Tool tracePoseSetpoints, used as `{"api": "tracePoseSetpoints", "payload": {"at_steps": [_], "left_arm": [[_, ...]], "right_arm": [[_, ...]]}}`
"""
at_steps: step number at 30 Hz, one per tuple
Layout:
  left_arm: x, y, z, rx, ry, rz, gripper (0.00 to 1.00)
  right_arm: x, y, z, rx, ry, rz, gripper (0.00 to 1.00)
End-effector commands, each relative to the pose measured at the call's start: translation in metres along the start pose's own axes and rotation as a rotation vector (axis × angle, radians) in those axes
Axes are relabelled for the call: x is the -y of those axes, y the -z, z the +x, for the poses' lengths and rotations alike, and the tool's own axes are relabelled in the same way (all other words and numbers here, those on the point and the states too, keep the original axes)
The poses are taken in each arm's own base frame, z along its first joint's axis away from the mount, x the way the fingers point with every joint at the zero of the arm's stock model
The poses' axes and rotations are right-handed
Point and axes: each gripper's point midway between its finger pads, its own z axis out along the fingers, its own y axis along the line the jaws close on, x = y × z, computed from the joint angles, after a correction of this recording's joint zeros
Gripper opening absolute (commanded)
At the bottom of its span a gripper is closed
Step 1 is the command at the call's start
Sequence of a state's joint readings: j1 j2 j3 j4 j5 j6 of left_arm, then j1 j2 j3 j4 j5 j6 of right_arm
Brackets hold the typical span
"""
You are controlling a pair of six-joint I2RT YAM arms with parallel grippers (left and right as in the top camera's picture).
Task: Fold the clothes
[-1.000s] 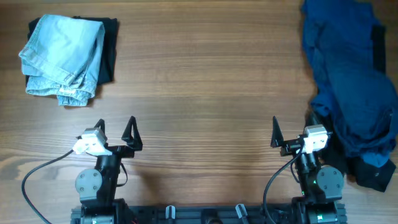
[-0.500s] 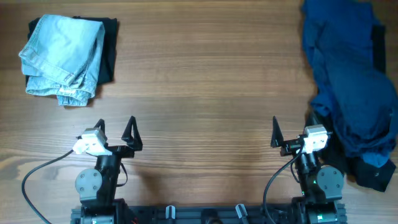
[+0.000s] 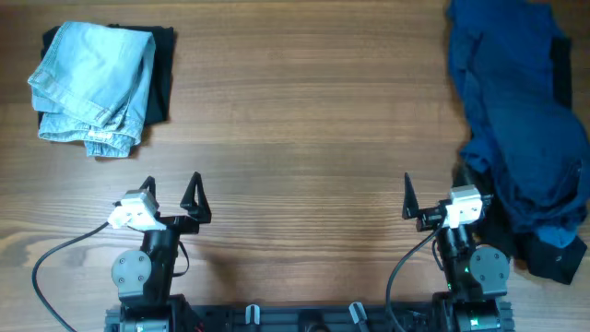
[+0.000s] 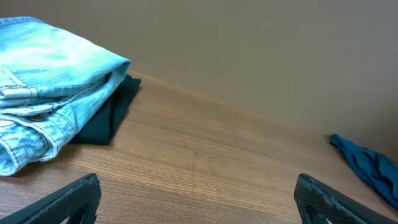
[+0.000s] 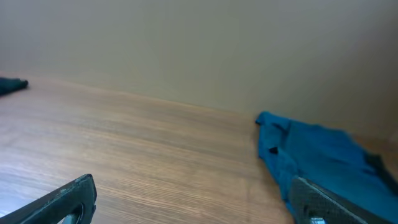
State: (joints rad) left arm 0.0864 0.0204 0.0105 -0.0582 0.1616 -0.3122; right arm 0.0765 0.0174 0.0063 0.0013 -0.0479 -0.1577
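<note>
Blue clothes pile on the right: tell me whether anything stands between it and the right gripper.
Nothing visible does. The right gripper is open and empty right next to the blue clothes pile, on the wooden table. The folded denim piece lies far off at the opposite corner.

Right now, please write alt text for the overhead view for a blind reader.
Wooden table with a folded pale denim piece on a black piece at far left and an unfolded heap of blue clothes along the right edge. The left arm and right arm sit at the near edge, jaws open and empty.
</note>
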Motion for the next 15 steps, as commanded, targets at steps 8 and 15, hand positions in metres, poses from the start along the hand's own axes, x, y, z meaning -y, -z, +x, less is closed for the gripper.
{"api": "tracePoseSetpoints", "payload": {"at_steps": [8, 15], "left_arm": [[-0.0015, -0.0005, 0.0031, -0.008, -0.016, -0.007, 1.00], [-0.0045, -0.0005, 0.0018, -0.001, -0.015, -0.024, 1.00]], "right_arm": [[0.0043, 0.0008, -0.0026, 0.011, 0.083, 0.022, 0.99], [0.0041, 0.0008, -0.0027, 0.011, 0.106, 0.022, 1.00]]}}
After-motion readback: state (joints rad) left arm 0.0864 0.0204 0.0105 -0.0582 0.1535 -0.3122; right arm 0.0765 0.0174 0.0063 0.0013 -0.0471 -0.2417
